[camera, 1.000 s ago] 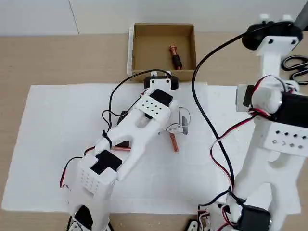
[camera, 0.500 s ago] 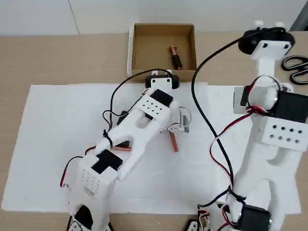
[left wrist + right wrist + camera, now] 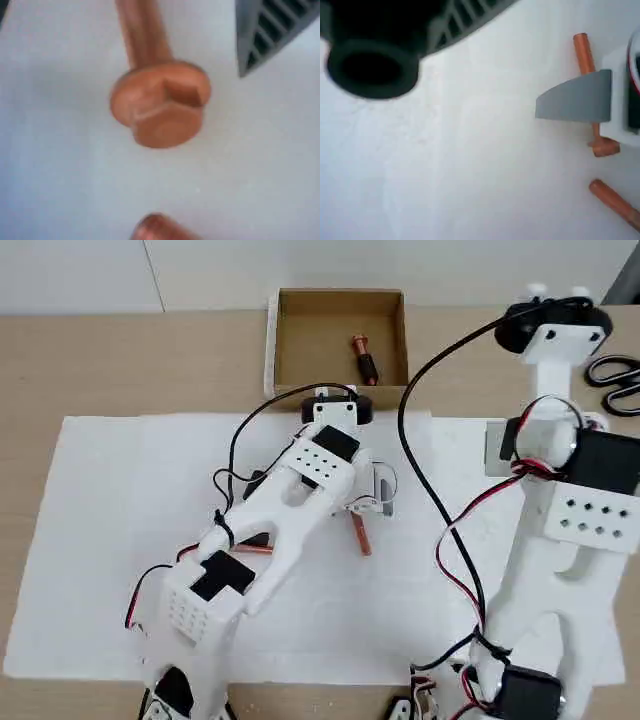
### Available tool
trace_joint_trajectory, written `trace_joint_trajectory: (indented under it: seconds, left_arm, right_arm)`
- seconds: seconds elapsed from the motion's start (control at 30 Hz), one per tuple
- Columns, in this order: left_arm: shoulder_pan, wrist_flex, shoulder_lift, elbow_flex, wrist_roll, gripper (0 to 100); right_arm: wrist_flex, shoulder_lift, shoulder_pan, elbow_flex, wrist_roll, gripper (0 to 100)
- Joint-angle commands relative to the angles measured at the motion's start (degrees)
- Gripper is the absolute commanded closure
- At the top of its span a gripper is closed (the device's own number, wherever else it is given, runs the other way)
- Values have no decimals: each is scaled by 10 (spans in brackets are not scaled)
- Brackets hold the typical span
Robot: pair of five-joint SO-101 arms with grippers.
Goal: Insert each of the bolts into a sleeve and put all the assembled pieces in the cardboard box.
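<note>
Copper first, from above: two loose bolts on the white sheet (image 3: 120,500), one bolt (image 3: 361,536) just beside my left hand (image 3: 371,504), a second bolt (image 3: 254,549) partly under that arm; the cardboard box (image 3: 310,340) holds one assembled piece (image 3: 363,357). Left wrist: the hand gapes open and empty, the bolt's shank between its fingers. Right wrist: my right hand (image 3: 405,45) is clamped on one black sleeve (image 3: 372,67).

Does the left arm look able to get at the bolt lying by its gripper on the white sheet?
Probably yes. The left gripper sits right over the bolt, which lies bare on the white sheet with nothing in between.
</note>
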Motion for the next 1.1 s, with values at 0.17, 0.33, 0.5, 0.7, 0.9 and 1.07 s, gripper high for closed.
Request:
trace_joint_trajectory:
  seconds: [0.17,0.33,0.5,0.7,0.9,1.07]
  left_arm:
    - [-1,-10,-5,-20,0,814]
    - [-1,-10,-4,-18,0,814]
    - [-1,-8,-4,-18,0,815]
    - [-1,-6,-4,-18,0,816]
    - [-1,-6,-4,-18,0,872]
    - [-1,-6,-4,-18,0,940]
  right_arm:
    - [-11,-22,4,-3,4,995]
    - [-11,-22,4,-3,4,995]
    - [-11,-22,5,-3,4,995]
    - [-11,-22,5,-3,4,995]
    - [-11,-22,5,-3,4,995]
    - [-11,-22,5,-3,4,995]
